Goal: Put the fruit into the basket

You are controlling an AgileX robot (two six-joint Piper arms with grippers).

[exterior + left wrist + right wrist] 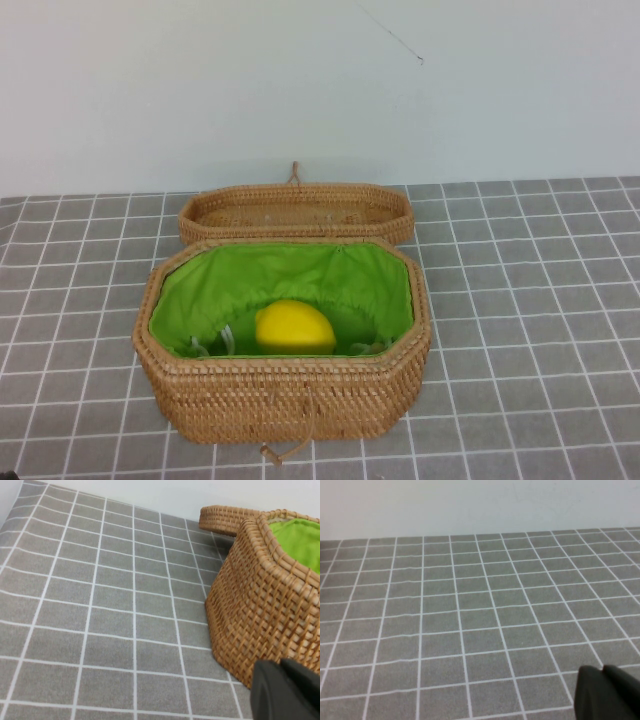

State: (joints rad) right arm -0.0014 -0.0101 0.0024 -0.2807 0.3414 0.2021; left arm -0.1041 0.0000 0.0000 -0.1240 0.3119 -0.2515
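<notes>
The yellow lemon point(294, 327) lies inside the tan woven basket point(290, 392), on its green lining, near the front wall. Neither arm shows in the high view. My left gripper point(281, 666) is shut and empty, low beside the basket's woven side wall point(260, 605), to the basket's left. My right gripper point(603, 671) is shut and empty over bare grid cloth, away from the basket, of which only a sliver shows at the left edge of the right wrist view.
The flat woven lid point(296, 211) lies just behind the basket, touching its back rim; it also shows in the left wrist view point(225, 519). A grey checked cloth point(540, 290) covers the table. A pale wall stands behind.
</notes>
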